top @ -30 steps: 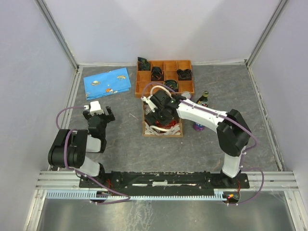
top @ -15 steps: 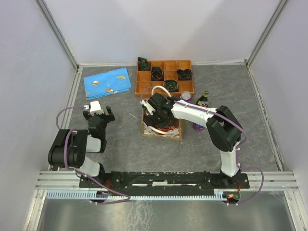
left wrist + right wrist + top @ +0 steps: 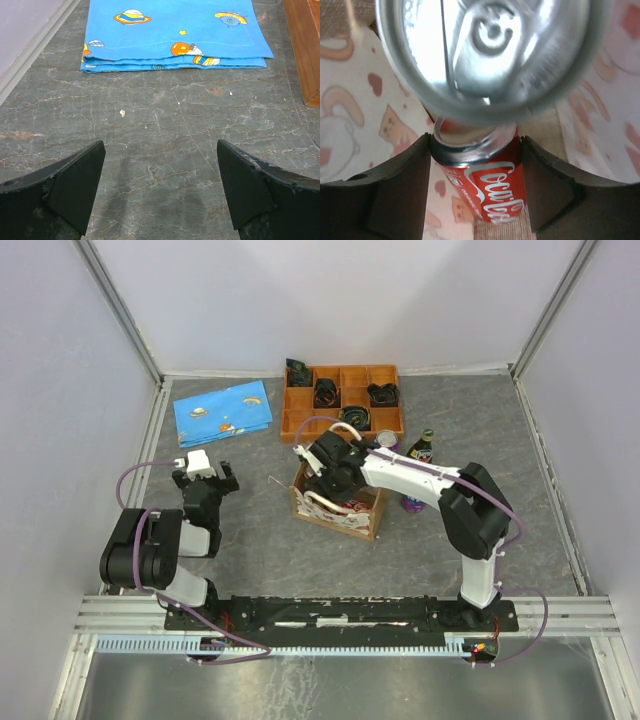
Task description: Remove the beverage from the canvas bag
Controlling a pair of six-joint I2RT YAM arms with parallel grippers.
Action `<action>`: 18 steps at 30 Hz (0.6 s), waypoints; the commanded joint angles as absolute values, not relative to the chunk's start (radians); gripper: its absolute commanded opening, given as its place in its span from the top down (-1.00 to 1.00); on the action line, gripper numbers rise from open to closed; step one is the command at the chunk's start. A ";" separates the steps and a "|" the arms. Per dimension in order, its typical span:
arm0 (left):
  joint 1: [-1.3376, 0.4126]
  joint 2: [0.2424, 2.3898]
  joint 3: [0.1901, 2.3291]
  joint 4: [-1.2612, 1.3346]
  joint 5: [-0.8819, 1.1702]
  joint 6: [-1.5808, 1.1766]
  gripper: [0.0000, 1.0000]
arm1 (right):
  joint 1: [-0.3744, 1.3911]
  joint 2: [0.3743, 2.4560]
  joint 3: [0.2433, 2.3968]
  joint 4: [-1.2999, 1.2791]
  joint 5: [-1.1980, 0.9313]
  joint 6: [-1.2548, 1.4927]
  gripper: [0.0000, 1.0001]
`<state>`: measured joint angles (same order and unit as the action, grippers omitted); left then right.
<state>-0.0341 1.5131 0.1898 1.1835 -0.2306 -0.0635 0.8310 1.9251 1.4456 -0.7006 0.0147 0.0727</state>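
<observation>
The canvas bag (image 3: pixel 347 514), cream with reddish cat and heart prints (image 3: pixel 350 115), stands at the table's middle. My right gripper (image 3: pixel 335 472) reaches down into it. In the right wrist view the beverage, a red Coca-Cola can (image 3: pixel 490 192), sits between the fingers (image 3: pixel 395 190) of my right gripper (image 3: pixel 475 145), and both pads touch its sides. The silver top of a second can (image 3: pixel 490 50) looms close above it, blurred. My left gripper (image 3: pixel 205 478) (image 3: pixel 160 150) rests open over bare table on the left, holding nothing.
An orange compartment tray (image 3: pixel 300 400) (image 3: pixel 305 50) with dark items sits at the back. A folded blue cloth (image 3: pixel 222 412) (image 3: pixel 175 30) lies back left. A dark bottle (image 3: pixel 422 447), a can (image 3: pixel 386 440) and a purple object (image 3: pixel 412 503) stand right of the bag.
My right gripper sank into the bag and its jaws narrowed onto the red can. The bag shifted and turned a little. The left arm stayed still.
</observation>
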 commanded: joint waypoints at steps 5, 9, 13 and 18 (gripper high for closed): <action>-0.032 1.516 0.210 1.223 -0.239 -0.060 -0.98 | 0.828 1.596 1.490 -0.686 0.132 -0.005 1.00; -0.032 1.516 0.210 1.222 -0.240 -0.060 -0.99 | 0.828 1.509 1.491 -0.664 0.144 -0.012 1.00; -0.032 1.517 0.210 1.224 -0.239 -0.060 -0.99 | 0.828 1.452 1.485 -0.661 0.176 0.003 1.00; -0.032 1.517 0.210 1.224 -0.239 -0.060 -0.99 | 0.828 1.385 1.450 -0.642 0.229 0.030 1.00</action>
<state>-0.0341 1.5131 0.1898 1.1835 -0.2306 -0.0635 0.8303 1.4624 1.4490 -0.7227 0.1524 0.0174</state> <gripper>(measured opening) 0.991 0.705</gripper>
